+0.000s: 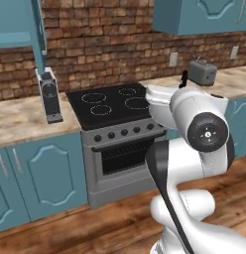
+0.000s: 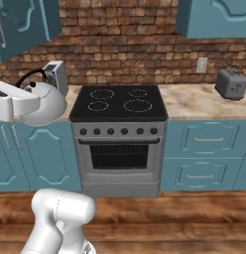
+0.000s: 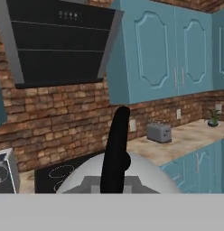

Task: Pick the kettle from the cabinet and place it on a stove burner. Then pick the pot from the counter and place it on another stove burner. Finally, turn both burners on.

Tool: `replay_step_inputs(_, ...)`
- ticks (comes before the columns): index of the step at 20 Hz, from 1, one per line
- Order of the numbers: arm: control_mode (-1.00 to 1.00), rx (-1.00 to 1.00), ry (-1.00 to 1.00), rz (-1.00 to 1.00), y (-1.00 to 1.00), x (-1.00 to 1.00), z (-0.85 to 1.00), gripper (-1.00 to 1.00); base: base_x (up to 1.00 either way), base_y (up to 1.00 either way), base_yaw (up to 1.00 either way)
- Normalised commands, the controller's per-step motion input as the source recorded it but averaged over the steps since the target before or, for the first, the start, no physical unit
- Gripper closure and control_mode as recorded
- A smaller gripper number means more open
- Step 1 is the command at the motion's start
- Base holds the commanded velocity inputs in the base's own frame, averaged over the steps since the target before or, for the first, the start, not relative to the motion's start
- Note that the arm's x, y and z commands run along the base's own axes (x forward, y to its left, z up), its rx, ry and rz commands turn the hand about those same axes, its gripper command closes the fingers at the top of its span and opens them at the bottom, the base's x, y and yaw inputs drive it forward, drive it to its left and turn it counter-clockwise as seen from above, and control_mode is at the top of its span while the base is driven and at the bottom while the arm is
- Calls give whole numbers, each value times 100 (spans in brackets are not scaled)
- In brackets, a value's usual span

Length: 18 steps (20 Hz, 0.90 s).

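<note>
kettle (image 2: 43,104) is sitting upright in the air left of the stove, in front of the table (image 2: 189,101) edge, black handle (image 3: 114,149) arching over the dome; spout direction not readable. tool (image 3: 114,182) is gripping shut on the kettle handle. stove burners (image 2: 137,105) are lying bare, toaster (image 2: 231,83) is standing far right. no legible writing

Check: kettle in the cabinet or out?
Out. The kettle hangs in the air left of the stove, held by the gripper.
</note>
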Motion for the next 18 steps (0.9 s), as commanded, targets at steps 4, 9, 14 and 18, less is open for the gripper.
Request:
replay_step_inputs(4, 100, 0, 0, 0, 0, 0, 0, 100, 49, -36, 1)
replay_step_inputs(9, 100, 0, 0, 0, 0, 0, 0, 100, 65, -18, 6)
replay_step_inputs(14, 100, 0, 0, 0, 0, 0, 0, 100, 76, -7, 10)
replay_step_inputs(18, 100, 0, 0, 0, 0, 0, 0, 100, 76, -15, 11)
